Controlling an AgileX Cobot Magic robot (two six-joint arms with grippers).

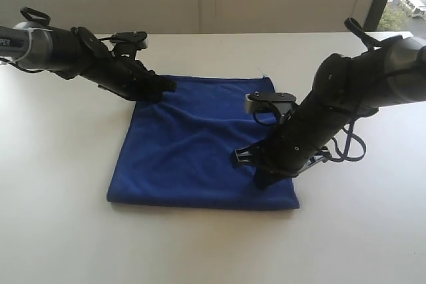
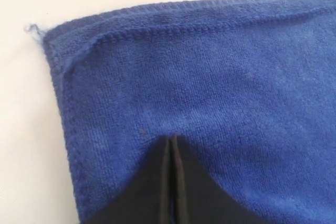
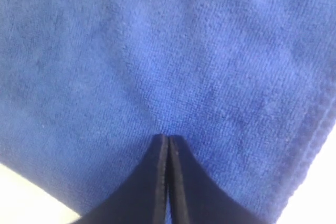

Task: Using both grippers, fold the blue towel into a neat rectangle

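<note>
White table (image 1: 60, 231), blue towel (image 1: 193, 151) lying flat at centre.
Left gripper (image 1: 168, 86), jaws closed, rests at the far left corner; right gripper (image 1: 261, 181), jaws closed, near the front right edge. Keep both shut on the cloth, lift together, align edges before release.

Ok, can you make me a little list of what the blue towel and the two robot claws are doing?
towel: blue towel, lying fairly flat on the white table
layers: looks doubled, two hems show at one corner
left gripper: shut, tip at the towel's far left corner
right gripper: shut, tip near the near right corner
held: towel cloth between both pairs of jaws
</note>
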